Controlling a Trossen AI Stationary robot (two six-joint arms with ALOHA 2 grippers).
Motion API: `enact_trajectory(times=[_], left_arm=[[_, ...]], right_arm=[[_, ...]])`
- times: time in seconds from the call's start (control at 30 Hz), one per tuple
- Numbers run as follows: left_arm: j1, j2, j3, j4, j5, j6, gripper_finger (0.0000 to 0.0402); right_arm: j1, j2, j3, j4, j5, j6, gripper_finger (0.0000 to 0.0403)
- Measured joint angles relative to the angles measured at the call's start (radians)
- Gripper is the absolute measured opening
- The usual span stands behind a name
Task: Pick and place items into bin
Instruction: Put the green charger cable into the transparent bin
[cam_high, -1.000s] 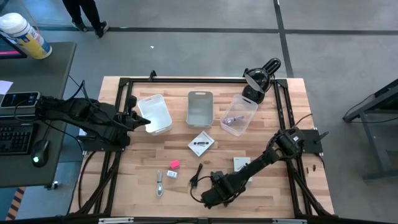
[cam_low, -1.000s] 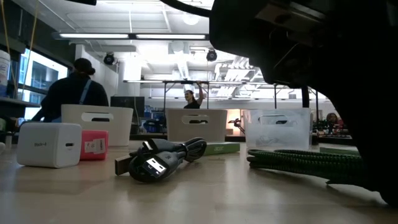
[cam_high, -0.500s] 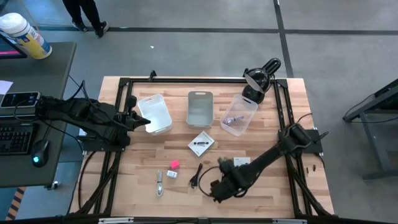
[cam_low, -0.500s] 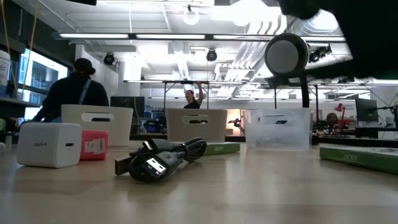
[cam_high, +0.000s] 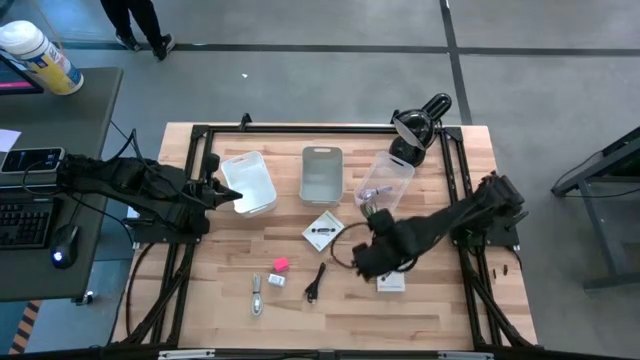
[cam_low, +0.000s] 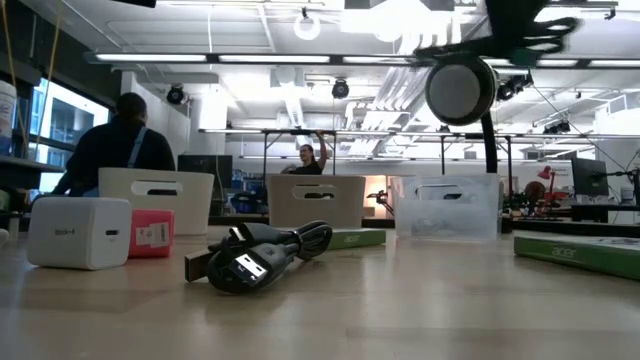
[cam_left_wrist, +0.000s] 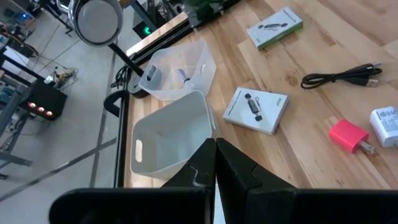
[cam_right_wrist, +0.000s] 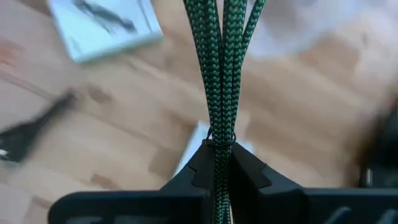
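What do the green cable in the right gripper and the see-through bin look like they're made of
Green cable: braided fabric sheath, matte; a green-and-black herringbone weave shows. Clear bin: likely glossy transparent plastic; its contents show through the walls. Right gripper is shut on the cable.

Three bins stand in a row across the far half of the counter, a black lamp crowding the clear one. Bare wood lies open along the near edge.

The right tool, clamped on a green-and-black braided cable, has lifted off the tabletop's front edge and travelled toward the clear plastic bin.
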Motion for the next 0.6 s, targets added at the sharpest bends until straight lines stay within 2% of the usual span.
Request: enact_trajectory(times=[0.17, 0.37, 0.53, 0.6], left_arm=[[0.0, 0.0, 0.0, 0.0, 0.001, -0.011, 0.0001], [0.0, 0.0, 0.0, 0.0, 0.001, -0.042, 0.0001], [0.0, 0.0, 0.0, 0.0, -0.027, -0.055, 0.0001], [0.0, 0.0, 0.0, 0.0, -0.035, -0.06, 0.0001]], right_arm=[[-0.076, -0.061, -0.036, -0.003, 0.114, -0.161, 0.0018], [-0.15, -0.066, -0.148, 0.0, 0.128, -0.362, 0.0015], [-0.19, -0.079, -0.272, 0.008, 0.158, -0.361, 0.0021], [-0.216, -0.102, -0.319, 0.063, 0.153, -0.345, 0.0017]])
